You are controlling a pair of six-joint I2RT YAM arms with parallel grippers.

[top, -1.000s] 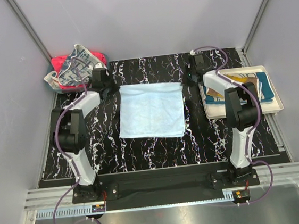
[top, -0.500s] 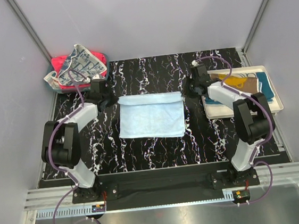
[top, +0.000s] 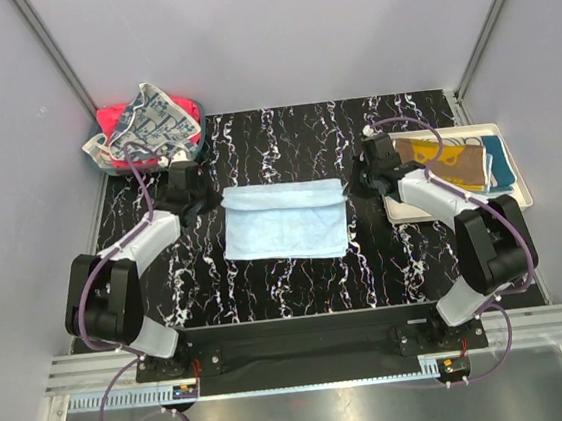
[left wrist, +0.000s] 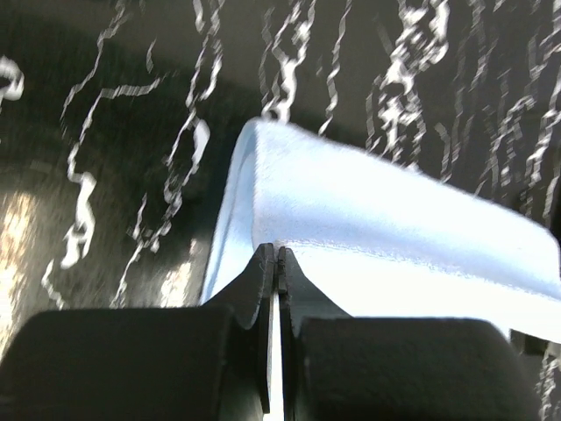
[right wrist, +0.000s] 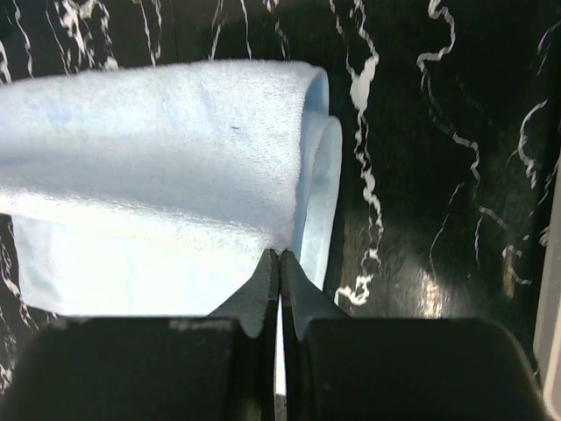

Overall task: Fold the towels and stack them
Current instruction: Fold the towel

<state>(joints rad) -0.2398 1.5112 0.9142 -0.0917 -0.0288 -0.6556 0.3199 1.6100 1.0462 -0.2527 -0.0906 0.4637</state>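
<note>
1. Top external: you see the light blue towel (top: 284, 220) mid-way across the black marbled table (top: 299, 289), its long axis left to right and its far edge curled over toward the bases. The left gripper (top: 211, 196) is at the far-left corner and the right gripper (top: 352, 185) at the far-right, so each arm is nearest its own corner.
2. Left wrist: your jaws are pinched on the raised edge, and the cloth runs ahead and right.
3. Right wrist: your jaws are clamped on the doubled edge, and the cloth runs off left. The free near edge lies toward the bases, so the fold likely travels that way.
</note>
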